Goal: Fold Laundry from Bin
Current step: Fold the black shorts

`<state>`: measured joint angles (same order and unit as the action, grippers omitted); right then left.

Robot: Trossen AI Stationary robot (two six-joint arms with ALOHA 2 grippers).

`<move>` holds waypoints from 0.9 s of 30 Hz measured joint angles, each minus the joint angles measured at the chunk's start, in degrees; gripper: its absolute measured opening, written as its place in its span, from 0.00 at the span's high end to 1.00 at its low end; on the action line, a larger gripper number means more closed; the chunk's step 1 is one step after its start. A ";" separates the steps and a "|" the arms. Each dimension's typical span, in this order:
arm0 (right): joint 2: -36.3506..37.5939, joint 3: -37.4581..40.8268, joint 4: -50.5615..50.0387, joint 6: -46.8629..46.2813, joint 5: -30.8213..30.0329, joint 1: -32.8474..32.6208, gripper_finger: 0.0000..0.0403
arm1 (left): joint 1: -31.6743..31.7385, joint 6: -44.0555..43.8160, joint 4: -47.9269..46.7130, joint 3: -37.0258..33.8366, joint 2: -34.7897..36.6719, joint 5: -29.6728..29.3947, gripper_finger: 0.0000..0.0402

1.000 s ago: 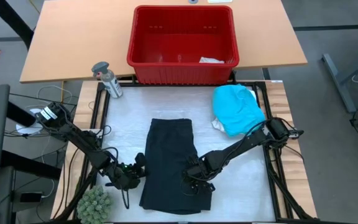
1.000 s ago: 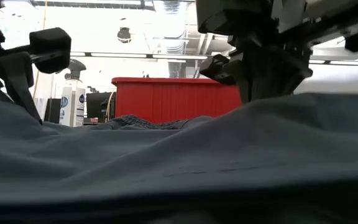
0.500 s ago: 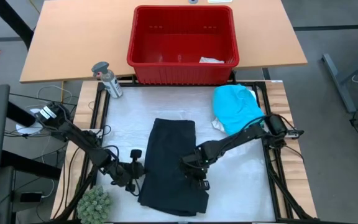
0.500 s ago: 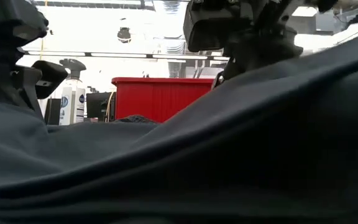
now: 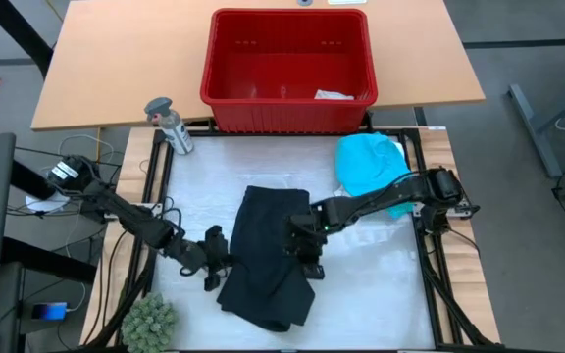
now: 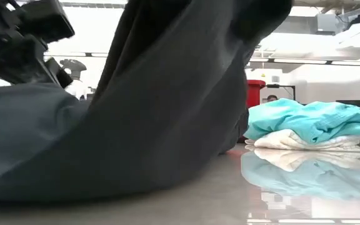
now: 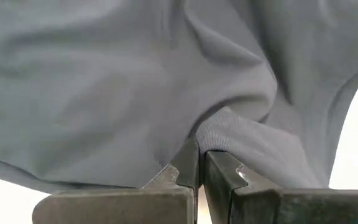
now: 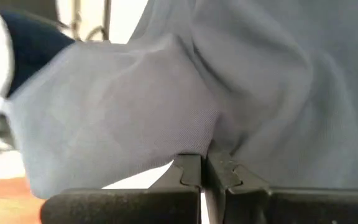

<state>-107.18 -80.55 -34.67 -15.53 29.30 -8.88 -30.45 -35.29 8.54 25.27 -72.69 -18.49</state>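
Between both grippers hangs the black garment [image 5: 268,260], each pinching a thin bit of hem: left gripper [image 7: 199,163] at its left edge, right gripper [image 8: 204,167] lifting the right edge inward. Such small bites could slip mid-fold. Both arms reach low over the mat; the bin [image 5: 289,113] stands beyond

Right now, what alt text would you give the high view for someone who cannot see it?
Seen from above, two robot arms pinch a black garment on a white table, the left gripper at its left edge, the right gripper at its right edge. A turquoise shirt lies folded at right; a red bin stands behind.
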 joint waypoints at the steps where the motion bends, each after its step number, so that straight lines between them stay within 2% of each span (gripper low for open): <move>1: 0.00 1.17 2.02 -1.42 2.03 0.92 0.95 | 1.23 -1.19 1.19 -0.70 0.00 2.21 1.00; 3: -0.04 3.39 5.15 -3.98 6.20 2.64 0.95 | 3.37 -3.59 4.77 -1.76 -0.02 6.30 1.00; 9: 0.10 6.93 6.91 -5.06 9.81 4.65 0.95 | 9.44 -11.23 16.48 -4.74 0.74 13.31 1.00; 14: 1.83 9.57 7.89 -4.13 9.83 6.30 0.95 | 14.41 -15.30 15.76 -4.91 2.38 14.42 1.00; 18: 6.40 14.17 12.09 -5.64 9.86 9.86 0.95 | 18.79 -18.32 16.83 -4.94 2.38 16.66 1.00; 24: 15.87 25.48 25.53 -11.33 11.64 17.70 0.95 | 26.53 -30.63 16.79 -4.91 2.38 22.63 1.00; 27: 19.01 31.35 33.25 -16.44 10.06 22.50 0.95 | 30.16 -37.25 17.18 -4.91 2.37 23.23 1.00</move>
<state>-88.16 -49.21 -1.42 -31.97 39.36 13.62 -0.28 -72.54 25.71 20.36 -70.31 4.73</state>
